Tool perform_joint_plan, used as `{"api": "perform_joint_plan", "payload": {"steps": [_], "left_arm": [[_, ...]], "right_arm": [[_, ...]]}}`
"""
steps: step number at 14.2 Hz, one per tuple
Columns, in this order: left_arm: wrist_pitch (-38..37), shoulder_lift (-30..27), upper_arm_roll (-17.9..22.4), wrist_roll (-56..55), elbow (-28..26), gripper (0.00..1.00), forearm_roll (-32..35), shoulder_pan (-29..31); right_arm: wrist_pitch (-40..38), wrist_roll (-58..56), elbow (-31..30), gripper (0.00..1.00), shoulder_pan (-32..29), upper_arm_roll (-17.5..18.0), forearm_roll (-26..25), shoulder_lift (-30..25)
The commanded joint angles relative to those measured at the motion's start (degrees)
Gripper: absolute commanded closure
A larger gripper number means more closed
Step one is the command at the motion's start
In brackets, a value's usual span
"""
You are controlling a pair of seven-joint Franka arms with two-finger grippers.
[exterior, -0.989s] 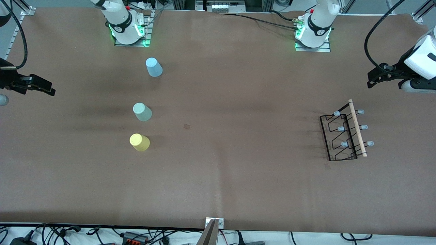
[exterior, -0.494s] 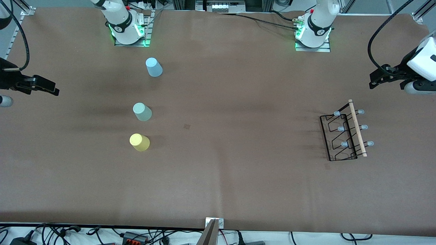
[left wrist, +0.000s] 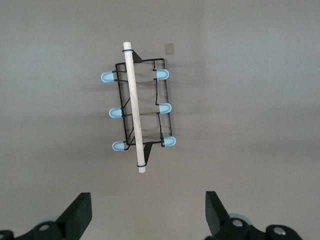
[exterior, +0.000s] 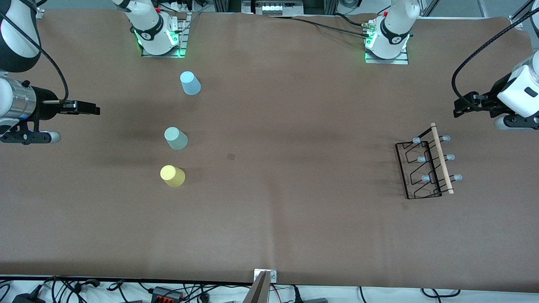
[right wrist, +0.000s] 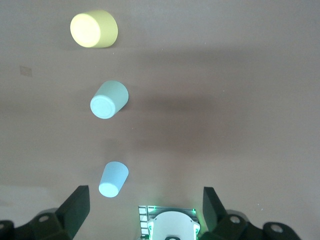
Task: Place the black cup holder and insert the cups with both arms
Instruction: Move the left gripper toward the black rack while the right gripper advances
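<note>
The right gripper [exterior: 94,110] has swung toward the cups [exterior: 175,138], jaws wide; the left gripper [exterior: 459,105], also wide, hovers near the holder [exterior: 424,168].

Just a brown-covered desk [exterior: 294,105] here, with a tangle of cables [exterior: 84,290] along its edge nearest the front camera.

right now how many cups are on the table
3, all upside down toward the right arm's end: light blue plastic cup nearest the bases, pale mint cup in the middle, yellow cup nearest the front camera.
</note>
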Motion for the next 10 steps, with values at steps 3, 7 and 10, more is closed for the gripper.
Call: {"api": "perform_joint_plan", "payload": {"steps": [3,7,10], "left_arm": [[-3.22,3.58,-0.36,1.88,2.40,0.00,-0.94,0.59],[1.73,3.77,-0.45,2.41,-2.50,0.00,-0.85,2.16],[18.07,2.62,-1.06,4.78,-11.91,0.00,-0.76,3.14]], "right_arm": [[9.57,0.43,-14.95,0.00,0.00,-0.04,0.59,-9.22],[24.24,0.51,-32.36,0.00,0.09,0.05,0.67,-18.38],[37.09,0.51,-43.02,0.00,0.70,0.75,0.76,-21.21]]}}
